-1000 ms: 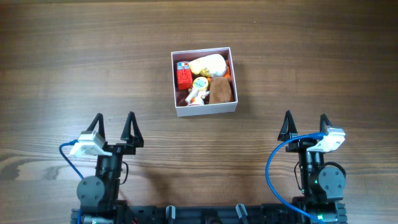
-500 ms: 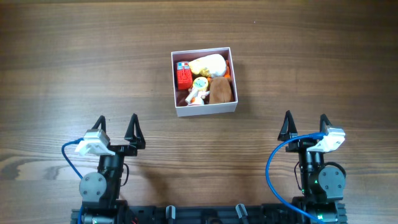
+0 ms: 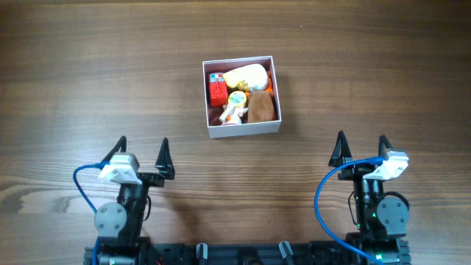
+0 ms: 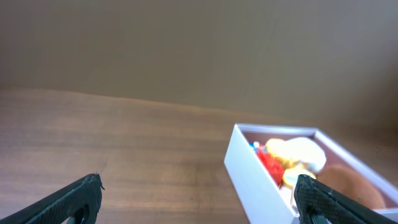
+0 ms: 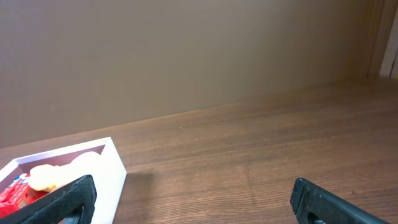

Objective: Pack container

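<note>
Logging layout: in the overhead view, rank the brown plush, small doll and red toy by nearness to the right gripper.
From the right gripper:
1. Brown plush, right side of the container.
2. Small doll, middle.
3. Red toy, left side.

Matt white container on smooth wood-grain table.

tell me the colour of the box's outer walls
White; the box shows it best in the left wrist view.
</note>
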You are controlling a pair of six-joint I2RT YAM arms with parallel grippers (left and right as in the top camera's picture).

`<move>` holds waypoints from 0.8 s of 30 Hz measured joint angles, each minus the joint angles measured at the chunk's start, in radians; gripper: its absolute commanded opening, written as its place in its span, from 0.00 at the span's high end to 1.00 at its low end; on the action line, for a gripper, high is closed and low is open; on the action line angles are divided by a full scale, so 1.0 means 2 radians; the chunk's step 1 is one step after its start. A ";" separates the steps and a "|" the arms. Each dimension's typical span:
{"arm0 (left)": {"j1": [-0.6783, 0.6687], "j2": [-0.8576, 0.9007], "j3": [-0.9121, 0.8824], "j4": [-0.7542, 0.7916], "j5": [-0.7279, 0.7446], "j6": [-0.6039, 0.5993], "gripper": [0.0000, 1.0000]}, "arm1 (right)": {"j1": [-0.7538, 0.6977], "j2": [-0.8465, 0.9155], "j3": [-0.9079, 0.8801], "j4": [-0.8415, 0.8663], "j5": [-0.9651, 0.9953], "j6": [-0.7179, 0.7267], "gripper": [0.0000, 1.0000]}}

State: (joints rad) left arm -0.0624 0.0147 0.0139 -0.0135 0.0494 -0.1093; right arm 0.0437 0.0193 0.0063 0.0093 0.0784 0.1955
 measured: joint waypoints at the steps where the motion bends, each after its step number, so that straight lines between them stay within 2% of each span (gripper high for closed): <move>1: 0.000 0.000 0.000 -0.009 0.001 0.003 0.00 | 0.000 0.000 0.000 0.000 0.000 0.000 0.00; 3: 0.000 0.000 -0.001 -0.028 0.001 0.008 0.00 | 0.000 0.000 0.000 0.000 0.000 0.000 0.00; 24: 0.000 0.000 -0.001 -0.029 0.001 0.014 0.00 | 0.000 0.000 0.000 0.000 0.000 0.000 0.00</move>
State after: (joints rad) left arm -0.0624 0.0147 0.0120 -0.0708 0.0517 -0.0822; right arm 0.0437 0.0193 0.0063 0.0090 0.0784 0.1951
